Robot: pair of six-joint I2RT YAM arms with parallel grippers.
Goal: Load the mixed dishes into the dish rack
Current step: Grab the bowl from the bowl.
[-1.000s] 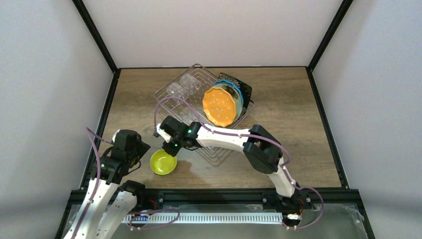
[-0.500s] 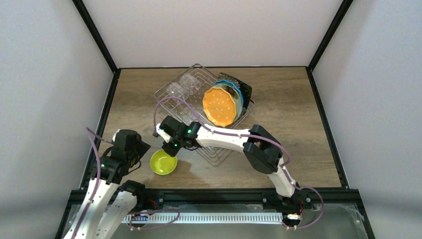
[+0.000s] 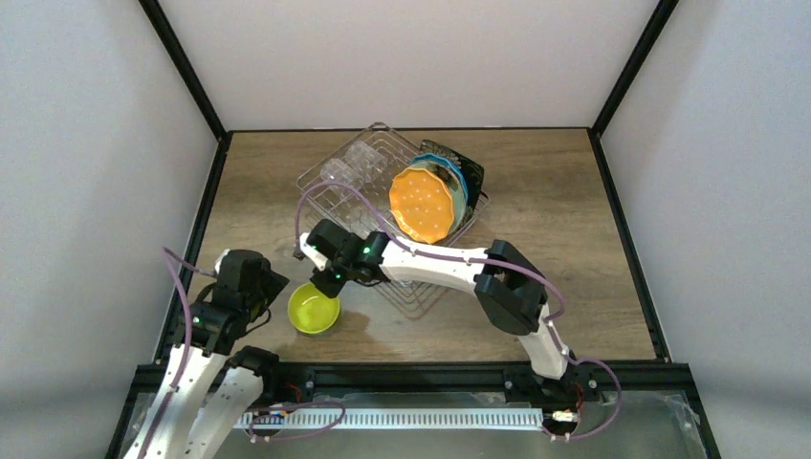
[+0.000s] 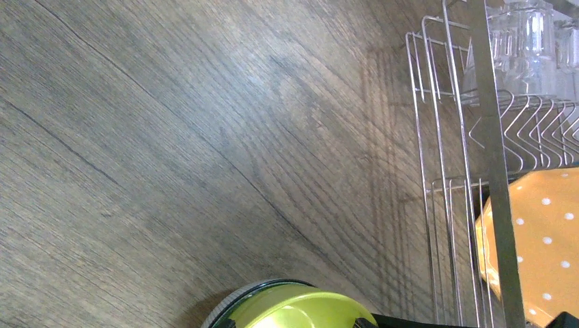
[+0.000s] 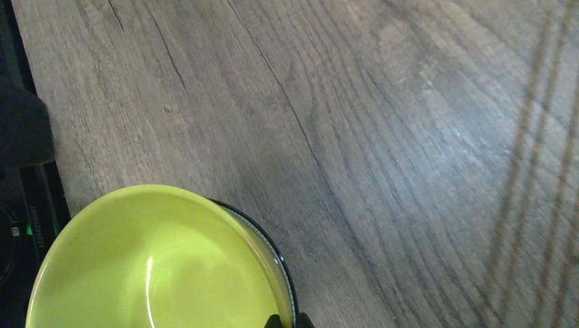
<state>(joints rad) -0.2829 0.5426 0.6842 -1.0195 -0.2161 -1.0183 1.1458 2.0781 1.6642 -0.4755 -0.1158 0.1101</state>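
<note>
Wood-grain tabletop (image 3: 564, 239) inside a grey-walled booth carries the dish rack (image 3: 330, 196). Loading looks nearly done. The orange dotted plate (image 3: 422, 205) stands on edge in the rack, with the teal plate (image 3: 462, 191) and black square plate (image 3: 473, 170) behind it. The clear glass (image 3: 361, 156) sits at the rack's far-left corner. Only the small yellow-green bowl (image 5: 157, 266), with another bowl under it, appears left, out on the table just off the rack's near-left side. The right gripper (image 5: 285, 320) is clenched on its rim. The left gripper (image 3: 273, 285), on the bowl's side away from the rack, is spread wide and empty. I cannot pick out the mint plate behind the others. The right fingertips are mostly cut off at the wrist view's lower edge, and the left fingers barely show in their own view.
</note>
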